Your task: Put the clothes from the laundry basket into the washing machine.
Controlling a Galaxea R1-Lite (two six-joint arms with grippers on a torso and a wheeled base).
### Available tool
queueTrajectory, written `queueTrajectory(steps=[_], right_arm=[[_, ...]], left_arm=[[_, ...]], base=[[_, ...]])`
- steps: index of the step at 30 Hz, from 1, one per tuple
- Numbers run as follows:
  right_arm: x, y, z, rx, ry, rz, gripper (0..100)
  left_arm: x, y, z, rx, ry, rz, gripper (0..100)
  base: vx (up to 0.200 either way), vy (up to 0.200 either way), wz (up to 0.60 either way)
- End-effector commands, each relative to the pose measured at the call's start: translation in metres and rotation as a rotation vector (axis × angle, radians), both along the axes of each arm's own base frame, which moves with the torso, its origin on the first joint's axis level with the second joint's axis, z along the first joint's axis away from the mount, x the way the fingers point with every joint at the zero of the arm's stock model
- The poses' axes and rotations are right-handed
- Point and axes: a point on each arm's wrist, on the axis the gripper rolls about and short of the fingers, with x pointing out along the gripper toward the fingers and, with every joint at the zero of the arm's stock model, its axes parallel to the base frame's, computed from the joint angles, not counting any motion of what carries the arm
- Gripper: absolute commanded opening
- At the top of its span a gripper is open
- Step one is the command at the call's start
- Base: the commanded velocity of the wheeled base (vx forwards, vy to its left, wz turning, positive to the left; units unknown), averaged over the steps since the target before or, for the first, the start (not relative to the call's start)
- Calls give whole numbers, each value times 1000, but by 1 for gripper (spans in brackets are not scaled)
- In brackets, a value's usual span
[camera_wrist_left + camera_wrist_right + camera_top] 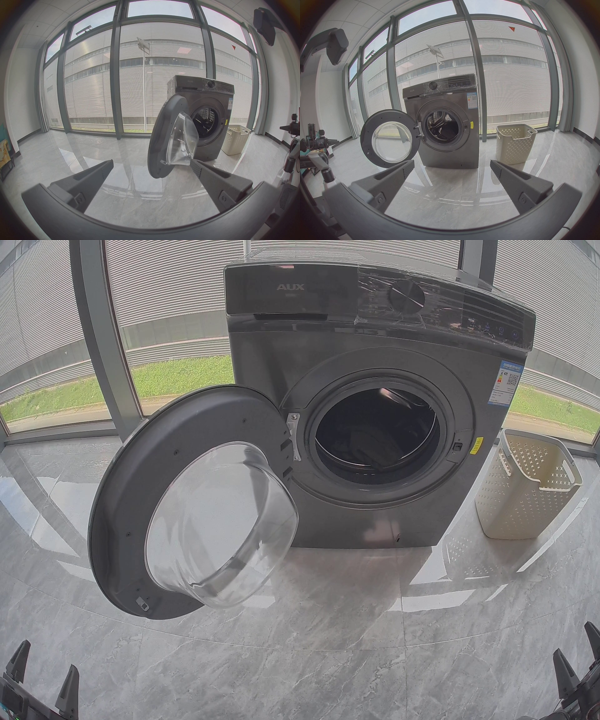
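The laundry basket [507,505], a cream perforated tub standing on the floor just beside the washing machine [400,521] on the robot's right, looks empty. A dark mass in the drum [446,130], seen past the swung-open door [134,502], is probably clothing, so loading appears largely done. The left gripper [48,660] and right gripper [575,643] hang low, well apart from the machine, jaws spread and holding nothing.
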Motion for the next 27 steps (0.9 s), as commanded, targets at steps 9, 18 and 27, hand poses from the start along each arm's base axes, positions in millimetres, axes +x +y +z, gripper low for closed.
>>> queueTrajectory(steps=[9,18,27], right_arm=[[-1,0,-2,-4,-10,2,100],[-1,0,-2,-10,-9,0,100],[-1,0,-2,-13,-10,-2,100]], left_arm=[[44,-4,101,-66,114,-205,100],[139,-12,132,-59,249,-165,100],[201,-13,128,-34,264,-150,100]], base=[[0,0,0],[0,0,0],[0,0,0]])
